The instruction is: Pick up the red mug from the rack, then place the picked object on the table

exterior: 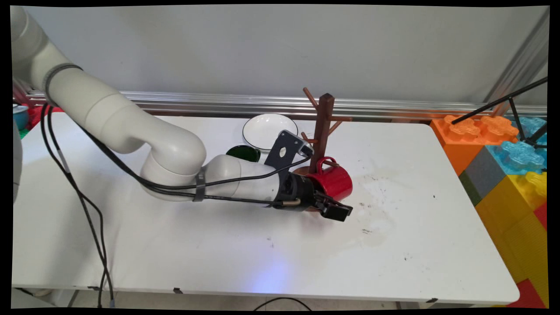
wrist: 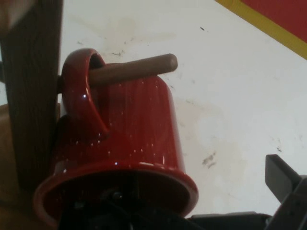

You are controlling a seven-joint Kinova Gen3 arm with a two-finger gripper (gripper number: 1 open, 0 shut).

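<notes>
i see my pincer [exterior: 334, 209] spread open just beside the red mug [exterior: 332, 180], whose handle hangs on the wooden rack's [exterior: 323, 127] peg [wrist: 132, 70]

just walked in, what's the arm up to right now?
The gripper sits low beside the red mug, which hangs by its handle on a lower peg of the wooden mug tree. One finger shows off to the mug's side; the gripper is open, not clamping the mug's rim. Behind the tree sit a white plate and a dark green bowl.
</notes>
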